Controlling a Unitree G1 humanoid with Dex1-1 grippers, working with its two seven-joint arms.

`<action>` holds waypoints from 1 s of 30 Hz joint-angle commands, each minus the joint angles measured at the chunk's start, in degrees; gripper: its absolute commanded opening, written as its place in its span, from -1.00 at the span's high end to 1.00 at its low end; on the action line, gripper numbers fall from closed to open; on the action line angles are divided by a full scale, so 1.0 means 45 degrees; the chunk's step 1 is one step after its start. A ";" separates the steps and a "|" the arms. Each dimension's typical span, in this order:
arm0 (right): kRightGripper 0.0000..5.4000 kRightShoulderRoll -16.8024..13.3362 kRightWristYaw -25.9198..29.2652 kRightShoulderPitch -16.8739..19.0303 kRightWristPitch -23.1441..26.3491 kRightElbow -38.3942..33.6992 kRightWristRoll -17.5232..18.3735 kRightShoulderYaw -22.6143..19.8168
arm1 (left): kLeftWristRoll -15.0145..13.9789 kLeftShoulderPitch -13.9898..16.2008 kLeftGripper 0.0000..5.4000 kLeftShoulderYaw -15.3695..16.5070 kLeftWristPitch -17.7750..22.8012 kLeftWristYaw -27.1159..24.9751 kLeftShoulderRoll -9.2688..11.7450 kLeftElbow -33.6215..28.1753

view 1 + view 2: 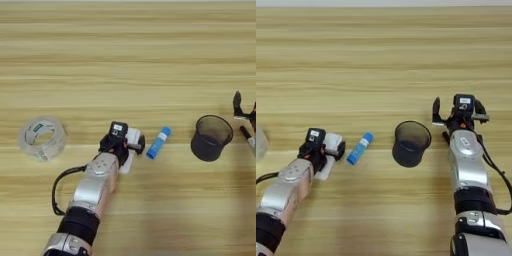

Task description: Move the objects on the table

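Black mesh cup upright, contents indiscernible, beside blue tube.

1. Light: you have even, soft, fairly bright light over the whole table, with no glare patches on it.
2. Shadows: you see faint ones, including a soft one beside the black mesh cup and another under the blue tube.
3. Sharpness: your edges look slightly soft throughout; the clear tape roll reads hazy.
4. Distortion: grain stripes run straight to the borders.
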 commanded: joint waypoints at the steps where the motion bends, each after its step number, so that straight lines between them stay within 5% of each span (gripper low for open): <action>1: -1.00 -0.0073 0.0064 -0.0247 -0.0233 0.0267 0.0010 0.0045 | 0.0198 0.0020 -0.99 0.0166 -0.0930 0.0196 -0.0107 -0.0589; 13: -1.00 -0.0139 0.0180 -0.0580 -0.1658 0.1589 -0.0062 0.0057 | -0.0526 -0.0583 -0.99 0.1796 -0.4357 0.0147 0.0051 -0.0851; 30: -1.00 -0.0151 0.0272 -0.1056 -0.3572 0.2817 -0.0028 0.0027 | -0.0801 -0.1673 -0.99 0.3818 -0.5142 0.0164 0.1661 -0.0565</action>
